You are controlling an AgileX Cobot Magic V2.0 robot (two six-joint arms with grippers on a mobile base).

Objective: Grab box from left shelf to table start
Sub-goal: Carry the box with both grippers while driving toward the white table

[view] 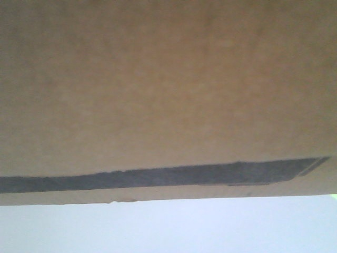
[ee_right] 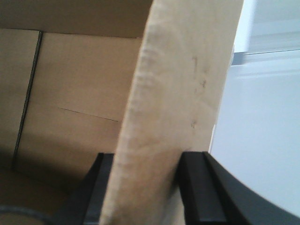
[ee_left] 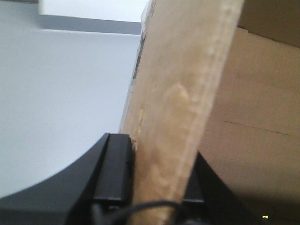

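The brown cardboard box (view: 158,89) fills most of the front view, close to the camera, with a dark tape strip (view: 158,176) along its lower part. In the left wrist view my left gripper (ee_left: 157,187) is shut on an upright cardboard flap of the box (ee_left: 183,93), black fingers (ee_left: 112,168) on both sides of it. In the right wrist view my right gripper (ee_right: 145,187) is shut on another flap of the box (ee_right: 178,93), with one finger (ee_right: 199,187) outside and one inside. The open inside of the box (ee_right: 70,93) shows behind both flaps.
A pale white surface (view: 168,226) shows below the box in the front view. The same pale surface (ee_left: 56,93) lies left of the box in the left wrist view, and right of it in the right wrist view (ee_right: 262,131).
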